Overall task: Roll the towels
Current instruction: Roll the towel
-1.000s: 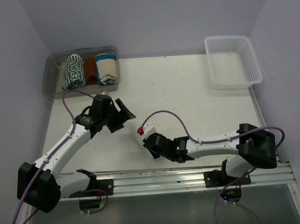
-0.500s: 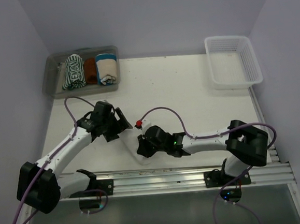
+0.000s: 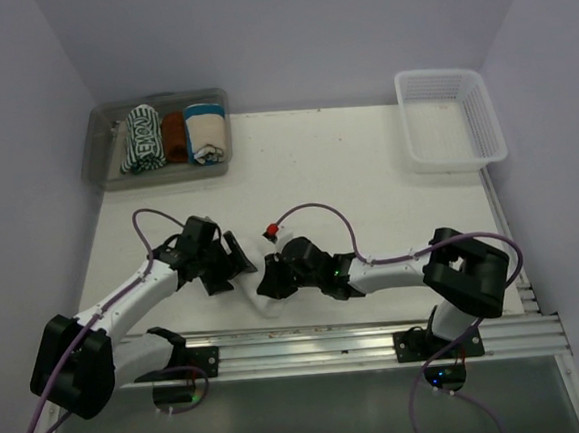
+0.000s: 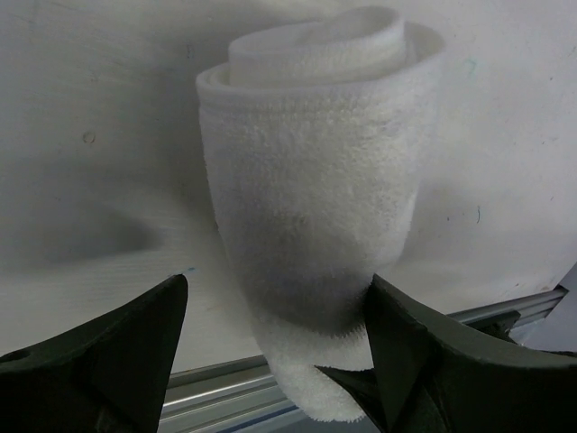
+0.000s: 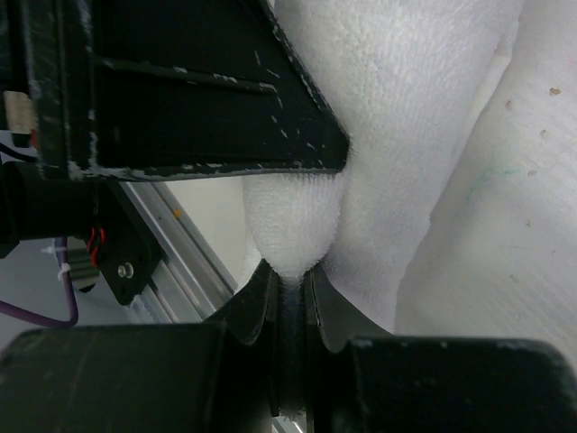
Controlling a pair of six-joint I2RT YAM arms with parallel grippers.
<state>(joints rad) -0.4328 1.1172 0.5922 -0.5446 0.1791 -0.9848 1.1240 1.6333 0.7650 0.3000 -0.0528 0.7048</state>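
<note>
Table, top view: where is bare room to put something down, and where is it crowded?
Free: the far middle of the white table, between the clear plastic bin and the white mesh basket. Crowded: the near-edge centre, where the left gripper and right gripper meet at the white cloth towel.
</note>
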